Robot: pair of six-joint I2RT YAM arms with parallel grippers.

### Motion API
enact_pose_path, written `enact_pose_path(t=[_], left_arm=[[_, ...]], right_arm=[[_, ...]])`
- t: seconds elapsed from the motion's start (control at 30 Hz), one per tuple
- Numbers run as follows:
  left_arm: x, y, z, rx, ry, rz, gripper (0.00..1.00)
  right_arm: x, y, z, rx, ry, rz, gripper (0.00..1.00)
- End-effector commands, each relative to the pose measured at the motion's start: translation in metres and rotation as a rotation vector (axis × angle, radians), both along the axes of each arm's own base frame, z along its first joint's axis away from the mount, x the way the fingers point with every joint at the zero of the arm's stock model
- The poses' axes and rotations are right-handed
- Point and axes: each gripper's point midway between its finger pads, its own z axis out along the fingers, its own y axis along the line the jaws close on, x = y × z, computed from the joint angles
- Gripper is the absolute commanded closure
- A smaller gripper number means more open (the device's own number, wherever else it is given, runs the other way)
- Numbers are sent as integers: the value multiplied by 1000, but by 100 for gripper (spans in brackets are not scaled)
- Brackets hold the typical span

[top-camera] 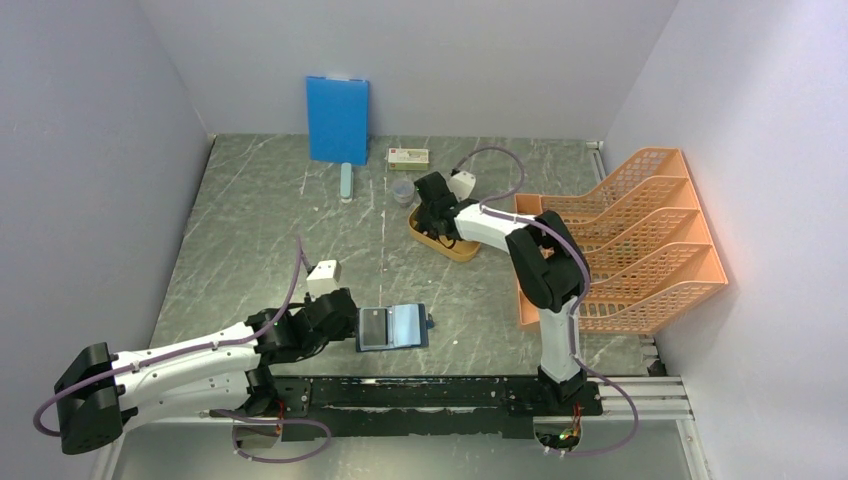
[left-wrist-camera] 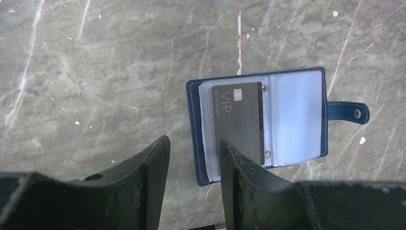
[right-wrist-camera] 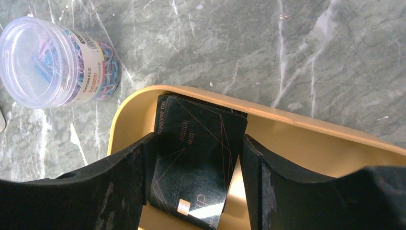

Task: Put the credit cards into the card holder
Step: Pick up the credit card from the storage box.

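— Navy card holder point(left-wrist-camera: 292, 120): where is it?
— Open flat on the grey marbled table point(left-wrist-camera: 95, 72), just beside the left gripper point(left-wrist-camera: 194, 141), whose fingers stand apart on nothing. A black card point(left-wrist-camera: 239, 120) in its sleeve reads "VIP" (also "NO" and small digits).
— And the right gripper point(right-wrist-camera: 198, 139)?
— Straddling black cards point(right-wrist-camera: 196, 163) in the yellow tray point(right-wrist-camera: 306, 134). Whether it pinches them, I cannot tell.

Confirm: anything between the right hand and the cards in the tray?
Nothing visible. The right hand sits over the yellow tray, one finger on each side of the black cards; no other object lies between them.
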Motion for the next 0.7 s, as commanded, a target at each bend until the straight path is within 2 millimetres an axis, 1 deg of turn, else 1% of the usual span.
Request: enact_pose_path(t=[0.0, 0.13, 0.23, 0.33, 0.37, 0.53, 0.67], left_arm=[[2, -2, 2, -17, -7, 4, 53], [1, -2, 2, -19, -5, 3, 53], [1, -2, 3, -21, -6, 6, 53], [2, -2, 5, -21, -7, 8, 53], [2, -2, 5, -21, -8, 9, 53], [1, -1, 6, -22, -7, 9, 53], [0, -1, 5, -23, -3, 9, 53]], right_arm=[[-43, -25, -50, -95, 168, 19, 36], [-43, -24, -44, -73, 150, 24, 37], [-42, -21, -36, -41, 131, 27, 34], [-38, -18, -22, 4, 104, 20, 30], [-36, -16, -14, 26, 87, 19, 29], [-29, -13, 11, 92, 40, 27, 26], [-29, -11, 19, 147, 33, 38, 26]])
